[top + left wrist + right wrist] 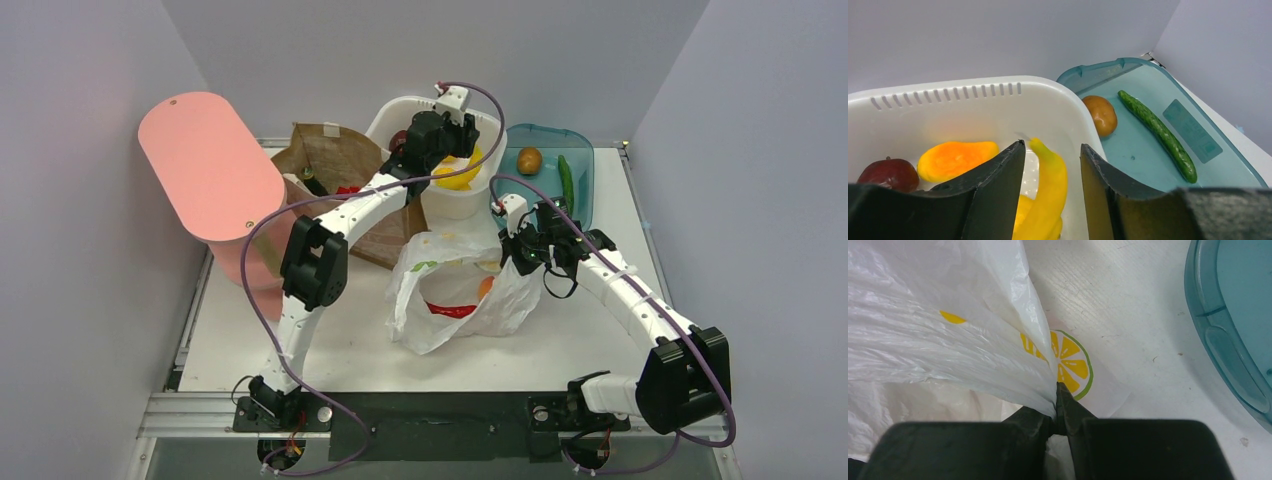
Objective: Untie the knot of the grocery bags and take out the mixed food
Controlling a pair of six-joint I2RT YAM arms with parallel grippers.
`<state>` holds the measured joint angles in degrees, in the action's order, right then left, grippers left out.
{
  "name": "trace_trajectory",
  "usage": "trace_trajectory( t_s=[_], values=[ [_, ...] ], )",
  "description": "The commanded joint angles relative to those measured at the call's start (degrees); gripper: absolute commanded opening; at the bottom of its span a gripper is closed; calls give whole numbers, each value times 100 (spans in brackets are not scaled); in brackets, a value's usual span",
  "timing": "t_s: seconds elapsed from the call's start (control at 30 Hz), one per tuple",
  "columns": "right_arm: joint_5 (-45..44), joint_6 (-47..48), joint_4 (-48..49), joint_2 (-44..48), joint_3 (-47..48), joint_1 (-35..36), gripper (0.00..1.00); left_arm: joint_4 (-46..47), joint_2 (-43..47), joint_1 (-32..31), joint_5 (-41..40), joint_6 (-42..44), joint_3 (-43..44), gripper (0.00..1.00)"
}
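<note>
One red shape [452,310] half-hidden inside grocery bag [424,338]

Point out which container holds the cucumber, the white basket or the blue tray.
The blue tray, on the right: the cucumber lies in it beside a round brown fruit. The white basket holds yellow fruit and orange fruit, no cucumber.

Your left arm [345,212] and right arm [632,300] were white with blocky black joints; purple cables [246,260] looped along them; left pincer [1052,150] and right pincer [1055,390] were black.
</note>
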<state>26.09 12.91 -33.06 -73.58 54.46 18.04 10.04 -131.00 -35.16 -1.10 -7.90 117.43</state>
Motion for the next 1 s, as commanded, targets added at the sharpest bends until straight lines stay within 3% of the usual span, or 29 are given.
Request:
trace_trajectory(
  t_s=[0.0,0.13,0.3,0.43,0.53,0.57,0.63,0.77,0.97],
  values=[
    [151,-82,295,9,194,41,0,80,663,4,237,66,40,44],
    [136,-130,374,-13,247,87,0,544,1346,51,808,118,-619,45],
    [119,-337,643,174,150,145,0,1121,2696,69,1477,300,-2339,46],
    [46,-754,1273,517,-105,253,0,1153,4182,223,2799,803,-3693,46],
    [-202,-1120,2011,933,-473,430,0,464,4922,265,3724,1328,-4371,45],
    [-280,-1170,2374,1034,-586,486,0,-26,5277,227,4332,1733,-4497,46],
    [-645,-1225,2782,1334,-903,738,0,-863,5818,23,4762,2583,-4893,46],
    [-1265,-1083,2301,1238,-953,1271,0,-2078,6635,-584,4747,4053,-5604,43],
    [-1478,-958,1952,976,-963,1434,0,-2175,6712,-1061,4652,4116,-5891,32]
  ],
)
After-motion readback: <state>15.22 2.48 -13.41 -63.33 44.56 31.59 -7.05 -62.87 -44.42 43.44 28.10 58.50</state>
